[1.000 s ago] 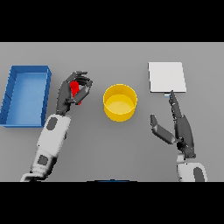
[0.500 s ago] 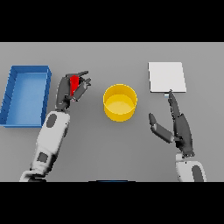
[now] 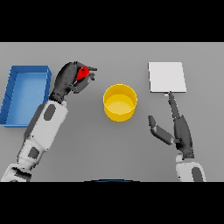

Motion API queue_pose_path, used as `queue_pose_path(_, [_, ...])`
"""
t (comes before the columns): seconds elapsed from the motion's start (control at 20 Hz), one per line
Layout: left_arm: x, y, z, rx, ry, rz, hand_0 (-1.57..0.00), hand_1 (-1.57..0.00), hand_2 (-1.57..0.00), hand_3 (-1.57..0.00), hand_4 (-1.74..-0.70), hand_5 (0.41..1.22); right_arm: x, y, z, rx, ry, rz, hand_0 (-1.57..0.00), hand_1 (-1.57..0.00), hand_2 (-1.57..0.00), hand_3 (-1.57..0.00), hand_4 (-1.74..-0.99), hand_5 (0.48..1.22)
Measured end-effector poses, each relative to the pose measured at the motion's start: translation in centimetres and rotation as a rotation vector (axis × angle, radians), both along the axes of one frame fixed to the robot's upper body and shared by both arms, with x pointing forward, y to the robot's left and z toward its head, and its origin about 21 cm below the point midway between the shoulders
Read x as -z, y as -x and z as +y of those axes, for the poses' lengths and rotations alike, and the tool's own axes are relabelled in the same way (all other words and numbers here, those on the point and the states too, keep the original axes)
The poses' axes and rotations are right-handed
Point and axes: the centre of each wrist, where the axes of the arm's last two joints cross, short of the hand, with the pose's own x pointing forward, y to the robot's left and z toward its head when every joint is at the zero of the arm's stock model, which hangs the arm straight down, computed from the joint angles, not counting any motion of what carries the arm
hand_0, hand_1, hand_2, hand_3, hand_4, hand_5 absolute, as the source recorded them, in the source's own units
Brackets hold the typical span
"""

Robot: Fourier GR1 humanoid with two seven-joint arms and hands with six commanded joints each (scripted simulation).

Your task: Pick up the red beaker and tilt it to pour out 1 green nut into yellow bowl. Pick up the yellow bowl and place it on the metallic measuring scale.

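Fingers of the left hand [image 3: 66, 81] wrap the red beaker [image 3: 82, 74] (tipped toward the yellow bowl [image 3: 120, 102]); right hand [image 3: 180, 129] rests released.

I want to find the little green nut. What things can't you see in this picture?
- The green nut: not visible in the head view; the left hand wraps most of the red beaker, hiding its inside.
- The yellow bowl: no nut shows inside; one may be too small to see.
- The blue bin: its left corner is cut off by the picture's edge.
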Motion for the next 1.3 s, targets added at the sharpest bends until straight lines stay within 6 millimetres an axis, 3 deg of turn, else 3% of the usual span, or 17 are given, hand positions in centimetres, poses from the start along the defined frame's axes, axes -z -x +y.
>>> queue_pose_path(0.25, [-0.9, 0.5, -0.8, 0.049, -0.138, 0.004, -1.56, -1.56, -1.56, -1.56, -1.74, 1.149, -0.5, 0.5, -0.8, 0.010, 0.005, -0.005, 0.00, 0.00, 0.00, 0.00, -1.096, 0.670])
queue_pose_path(0.4, [-3.2, -0.4, -2.4, 0.101, -0.380, -0.027, -1.57, -1.57, -1.57, -1.57, -1.74, 1.166, -0.6, 0.2, 0.1, -0.016, -0.006, -0.015, 0.00, 0.00, 0.00, 0.00, -1.062, 0.690])
queue_pose_path(0.6, [-5.0, -1.2, -4.6, 0.221, -0.700, -0.067, -1.57, -1.57, -1.57, -1.57, -1.74, 1.199, -0.4, 0.2, -0.3, -0.009, 0.005, -0.012, 0.00, 0.00, 0.00, 0.00, -1.068, 0.689])
queue_pose_path(0.8, [-6.0, -1.8, -6.7, 0.313, -0.981, -0.071, -1.57, -1.57, -1.57, -1.57, -1.58, 1.212, -0.5, 0.1, -0.1, -0.011, -0.015, -0.007, 0.00, 0.00, 0.00, 0.00, -1.063, 0.681])
queue_pose_path(1.15, [-6.9, -2.3, -10.2, 0.385, -1.381, -0.132, -1.57, -1.57, -1.57, -1.57, -1.71, 1.219, -0.3, 0.2, 0.2, -0.030, -0.010, 0.003, 0.00, 0.00, 0.00, 0.00, -1.069, 0.689])
queue_pose_path(1.3, [-7.0, -2.9, -10.2, 0.389, -1.511, -0.169, -1.57, -1.57, -1.57, -1.57, -1.72, 1.220, -0.1, 0.2, 0.0, -0.039, -0.020, 0.004, 0.00, 0.00, 0.00, 0.00, -1.063, 0.697])
